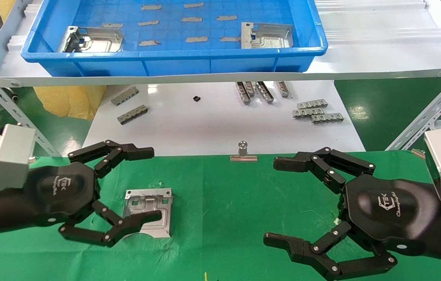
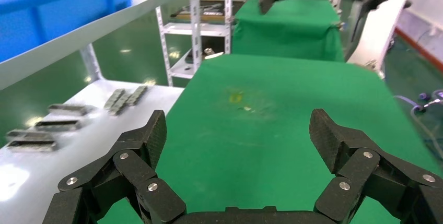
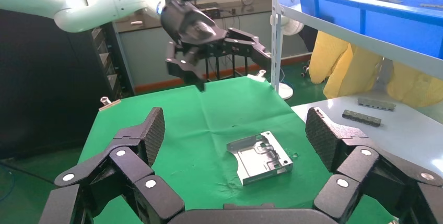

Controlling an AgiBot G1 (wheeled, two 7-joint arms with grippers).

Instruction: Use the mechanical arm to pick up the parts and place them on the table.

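Observation:
One silver stamped part (image 1: pixel 148 212) lies flat on the green table (image 1: pixel 220 203), also seen in the right wrist view (image 3: pixel 258 157). My left gripper (image 1: pixel 154 184) hovers well above it, open and empty; its near finger crosses over the plate. It shows raised above the cloth in the right wrist view (image 3: pixel 230 65). Two more parts lie in the blue tray: one at its left (image 1: pixel 91 40), one at its right (image 1: pixel 267 36). My right gripper (image 1: pixel 277 203) is open and empty over the table's right side. The left wrist view shows only bare cloth between the fingers (image 2: pixel 154 135).
The blue tray (image 1: pixel 173 58) sits on a raised white shelf with small flat grey tabs inside. Grey toothed strips (image 1: pixel 316 113) lie on the white tabletop beyond the cloth. A silver binder clip (image 1: pixel 243 154) holds the cloth's far edge. Metal frame struts stand at both sides.

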